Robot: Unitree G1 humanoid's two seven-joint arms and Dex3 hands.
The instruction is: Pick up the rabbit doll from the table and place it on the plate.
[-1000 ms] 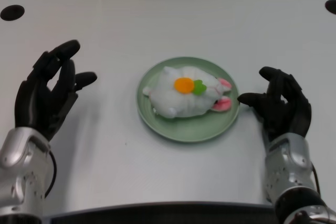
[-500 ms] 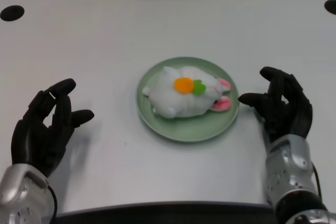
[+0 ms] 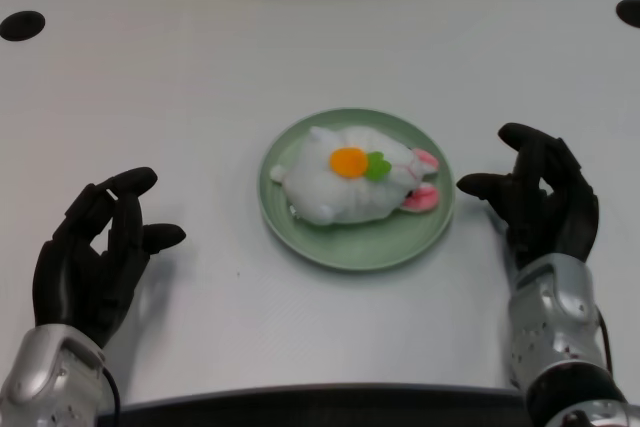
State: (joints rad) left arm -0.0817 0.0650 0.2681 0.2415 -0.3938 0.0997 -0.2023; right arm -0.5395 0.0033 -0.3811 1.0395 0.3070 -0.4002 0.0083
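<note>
I am looking down at the white table [image 3: 320,57] through the head camera. The white plush rabbit doll [image 3: 355,187] is lying flat on the round pale green plate [image 3: 350,245], which is sitting near the middle of the table. The doll is resting wholly inside the plate's rim, with its pink-lined ears pointing toward three o'clock and its rounded body toward nine o'clock. An orange carrot patch with a green leaf is showing on top of its body.

My black left hand [image 3: 95,257] is hovering at about eight o'clock from the plate, well apart from it. Its fingers [image 3: 125,184] are spread and loosely curved, and it is holding nothing. Its thumb is pointing toward the plate, with bare table lying between the two. Its silver forearm [image 3: 50,387] is entering from the bottom left corner.

My black right hand [image 3: 540,202] is sitting at three o'clock from the plate, just beside the rim, and I cannot tell whether its fingertip is touching the rim.

A dark round hole [image 3: 22,24] is showing in the table at ten o'clock, near the far left edge.
</note>
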